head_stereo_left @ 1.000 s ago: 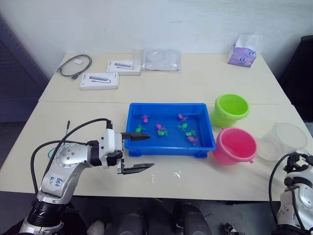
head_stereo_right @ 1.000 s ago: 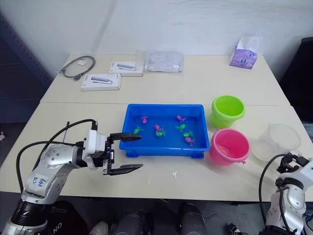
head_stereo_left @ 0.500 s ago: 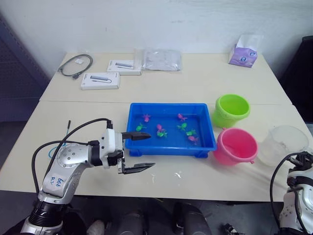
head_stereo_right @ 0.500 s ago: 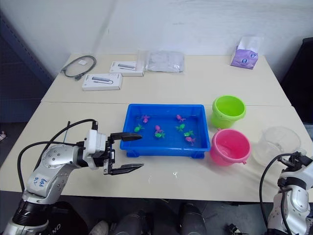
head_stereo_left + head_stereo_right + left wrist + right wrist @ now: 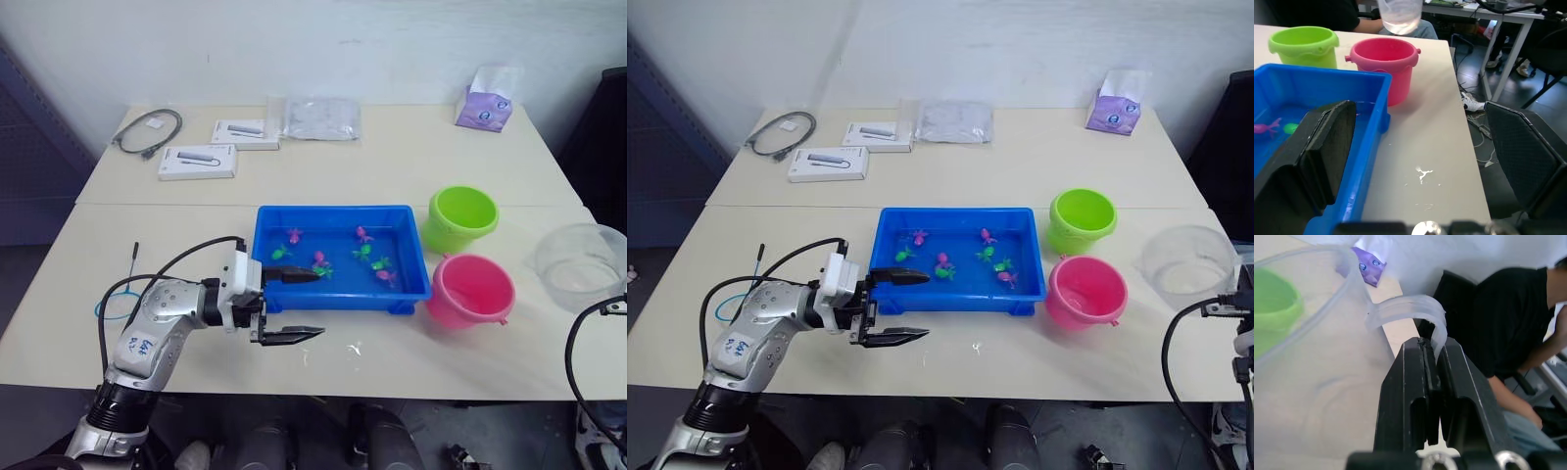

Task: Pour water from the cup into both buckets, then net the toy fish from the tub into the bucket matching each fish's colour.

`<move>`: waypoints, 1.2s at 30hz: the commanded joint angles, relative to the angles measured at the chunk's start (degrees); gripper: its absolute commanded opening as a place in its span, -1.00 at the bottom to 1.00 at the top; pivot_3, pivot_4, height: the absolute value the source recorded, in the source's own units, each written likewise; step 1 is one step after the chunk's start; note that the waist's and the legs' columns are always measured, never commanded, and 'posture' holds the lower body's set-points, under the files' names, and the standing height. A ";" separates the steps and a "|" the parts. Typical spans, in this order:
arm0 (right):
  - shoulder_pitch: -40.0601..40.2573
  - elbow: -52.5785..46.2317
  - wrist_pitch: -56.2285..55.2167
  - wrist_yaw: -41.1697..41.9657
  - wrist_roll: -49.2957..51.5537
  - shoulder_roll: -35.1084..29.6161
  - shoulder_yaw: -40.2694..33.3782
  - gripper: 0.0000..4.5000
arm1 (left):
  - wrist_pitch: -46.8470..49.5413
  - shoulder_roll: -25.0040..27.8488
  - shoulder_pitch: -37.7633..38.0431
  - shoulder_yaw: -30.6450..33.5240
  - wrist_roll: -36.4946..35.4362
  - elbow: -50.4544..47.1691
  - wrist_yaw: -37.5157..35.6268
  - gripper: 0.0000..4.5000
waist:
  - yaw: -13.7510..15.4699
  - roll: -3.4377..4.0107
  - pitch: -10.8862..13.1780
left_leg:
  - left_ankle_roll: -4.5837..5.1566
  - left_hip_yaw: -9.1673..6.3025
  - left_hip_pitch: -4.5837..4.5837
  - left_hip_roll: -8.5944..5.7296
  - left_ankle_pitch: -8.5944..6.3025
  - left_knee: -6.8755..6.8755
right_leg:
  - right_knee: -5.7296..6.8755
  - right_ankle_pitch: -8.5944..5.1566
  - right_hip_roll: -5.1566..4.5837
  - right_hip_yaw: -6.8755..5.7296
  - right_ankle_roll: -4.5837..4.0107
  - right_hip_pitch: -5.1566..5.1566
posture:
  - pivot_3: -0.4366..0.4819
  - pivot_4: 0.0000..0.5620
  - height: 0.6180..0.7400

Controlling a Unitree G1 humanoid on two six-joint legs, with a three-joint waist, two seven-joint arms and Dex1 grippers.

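The clear cup (image 5: 586, 266) hangs above the table's right edge, right of the pink bucket (image 5: 473, 290). My right gripper (image 5: 1431, 345) is shut on the cup's handle (image 5: 1405, 308). The lime green bucket (image 5: 461, 218) stands behind the pink one. Several pink and green toy fish (image 5: 318, 258) lie in the blue tub (image 5: 333, 297). My left gripper (image 5: 315, 305) is open at the tub's front left corner, one finger over the rim, holding nothing. The net (image 5: 101, 311) lies on the table to the left, with its dark stick (image 5: 134, 257) pointing away and the left arm partly covering it.
Two white boxes (image 5: 198, 162), a grey coiled cable (image 5: 149, 129), a plastic bag (image 5: 321, 117) and a purple tissue pack (image 5: 485, 108) lie on the far table. Spilt drops (image 5: 353, 348) mark the table by the tub's front. A person in black (image 5: 1498, 323) sits beyond the right edge.
The cup has risen off the table and moved slightly back. My left gripper has shifted right along the tub's front, still open.
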 commanded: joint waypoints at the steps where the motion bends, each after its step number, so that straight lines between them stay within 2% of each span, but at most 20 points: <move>1: 0.38 -4.64 -0.31 1.67 -5.62 -3.26 -0.12 -0.97 | -0.68 -0.63 -1.44 -0.07 -0.64 0.16 -0.70 1.00 | 0.19 -0.03 0.02 | 0.00 0.11 -0.08 0.01 0.01 0.01 | 0.05 0.01 0.03 0.10 0.02 -0.15 | -0.05 -0.47 1.00; 11: 1.22 -3.32 -7.34 4.96 -17.08 -4.95 1.44 -0.97 | -1.37 -2.01 -2.42 -0.22 0.01 1.28 -0.61 1.00 | 1.13 -0.17 0.09 | 0.00 0.47 -0.11 0.03 0.01 0.02 | 0.02 0.06 0.19 0.37 0.10 -0.33 | -0.05 -0.47 1.00; 23: 1.03 1.55 -16.41 4.68 -24.22 -4.31 1.22 -0.97 | -2.08 -3.36 -1.89 -0.34 0.84 0.78 1.09 1.00 | 1.11 -0.21 0.11 | 0.00 0.54 -0.06 0.03 0.02 0.02 | 0.06 0.06 0.20 0.45 0.10 -0.33 | -0.05 -0.47 1.00; 36: 1.08 4.62 -23.56 3.87 -27.63 -3.26 1.06 -0.97 | -3.27 -4.40 -2.43 -0.67 1.55 1.79 1.13 1.00 | 1.07 -0.21 0.12 | 0.01 0.58 -0.02 0.03 0.02 0.03 | 0.10 0.06 0.22 0.48 0.10 -0.33 | -0.05 -0.47 1.00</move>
